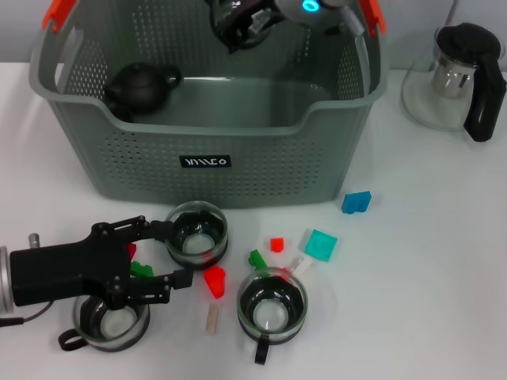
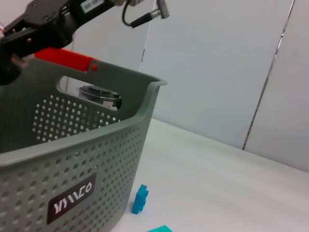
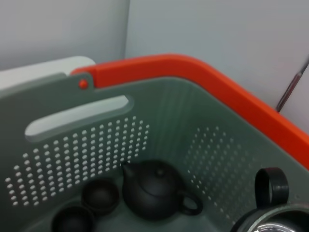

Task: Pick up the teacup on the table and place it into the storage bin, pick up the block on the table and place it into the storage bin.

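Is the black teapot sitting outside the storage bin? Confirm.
No. The head view shows the black teapot resting inside the storage bin, near its left wall.

- left gripper (image 1: 179, 252) sits low in front of the storage bin (image 1: 261, 170), fingers spread wide
- right gripper (image 1: 242, 24) hangs over the bin's back, clamped on a glass teacup (image 1: 234, 17)
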Controlling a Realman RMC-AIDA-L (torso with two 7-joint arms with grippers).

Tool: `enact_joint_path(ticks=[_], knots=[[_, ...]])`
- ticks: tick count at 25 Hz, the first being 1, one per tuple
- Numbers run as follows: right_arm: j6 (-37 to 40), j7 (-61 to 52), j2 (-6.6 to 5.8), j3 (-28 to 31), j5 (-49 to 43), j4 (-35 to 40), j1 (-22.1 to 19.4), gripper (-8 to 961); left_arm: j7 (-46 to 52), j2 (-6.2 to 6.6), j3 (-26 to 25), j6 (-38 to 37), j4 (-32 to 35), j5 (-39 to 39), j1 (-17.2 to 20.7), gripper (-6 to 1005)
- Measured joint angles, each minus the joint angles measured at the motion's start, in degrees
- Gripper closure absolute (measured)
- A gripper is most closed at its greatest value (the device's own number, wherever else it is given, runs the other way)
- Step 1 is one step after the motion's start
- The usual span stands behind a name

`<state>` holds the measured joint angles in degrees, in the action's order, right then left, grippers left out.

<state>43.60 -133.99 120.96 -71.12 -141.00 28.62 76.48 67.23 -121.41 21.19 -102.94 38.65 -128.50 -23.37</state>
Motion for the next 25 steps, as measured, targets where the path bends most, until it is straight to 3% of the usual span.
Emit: enact_joint_path(ticks=[6, 14, 25], knots=[[-4.89, 0.14, 0.38, -6.33, 6.13, -6.2, 1.29, 893, -0.09, 0.01, 0.04, 0.86, -1.1, -0.06, 0.0, 140], [-7.4, 0.97, 0.45, -13.39, 13.73, -8.7, -0.42, 892, -0.17, 0.03, 0.14, 0.91, -1.63, -0.33, 0.0, 139], [-8.91, 0.95, 0.58, -14.21, 14.92, -10.96, -0.92, 862, -0.18, -0.03, 0.42, 0.9, -1.75, -0.28, -0.18, 139]])
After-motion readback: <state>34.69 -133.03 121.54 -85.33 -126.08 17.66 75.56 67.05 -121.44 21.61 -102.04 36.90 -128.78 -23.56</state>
